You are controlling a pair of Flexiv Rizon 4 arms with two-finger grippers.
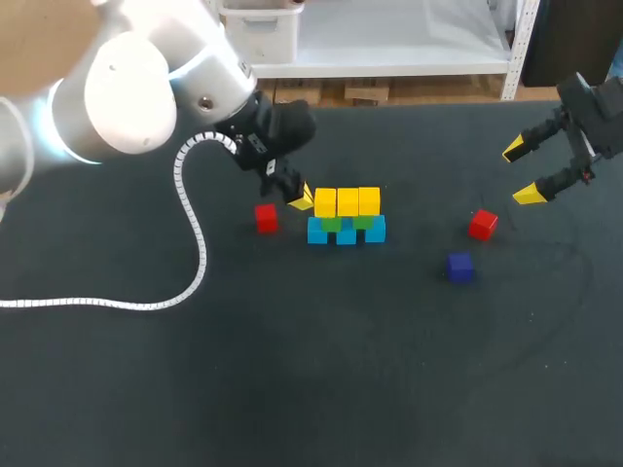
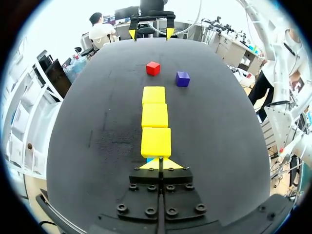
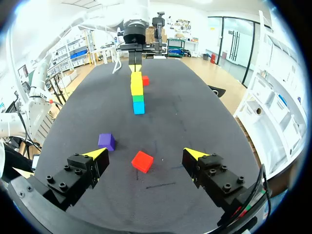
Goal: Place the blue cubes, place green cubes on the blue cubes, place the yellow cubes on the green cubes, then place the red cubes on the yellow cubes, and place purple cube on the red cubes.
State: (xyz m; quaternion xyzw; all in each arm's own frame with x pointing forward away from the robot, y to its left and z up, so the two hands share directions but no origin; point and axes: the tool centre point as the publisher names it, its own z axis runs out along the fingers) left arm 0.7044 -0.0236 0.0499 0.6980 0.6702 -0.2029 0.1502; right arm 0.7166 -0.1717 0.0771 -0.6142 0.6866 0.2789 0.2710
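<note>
A stack stands mid-table: a row of blue cubes [image 1: 346,233], green cubes [image 1: 332,224] on them, three yellow cubes [image 1: 348,201] on top. My left gripper [image 1: 302,198] is shut and empty, its tips against the left end of the yellow row [image 2: 156,141]. One red cube [image 1: 266,218] lies left of the stack, under that arm. Another red cube [image 1: 483,225] and the purple cube [image 1: 459,266] lie to the right. My right gripper [image 1: 526,171] hovers open at the far right; the red cube [image 3: 142,161] is below and ahead between its fingers, the purple cube [image 3: 106,141] beside it.
A white coiled cable [image 1: 190,233] hangs from my left arm and trails over the table's left half. The dark table top [image 1: 321,370] stretches in front of the stack.
</note>
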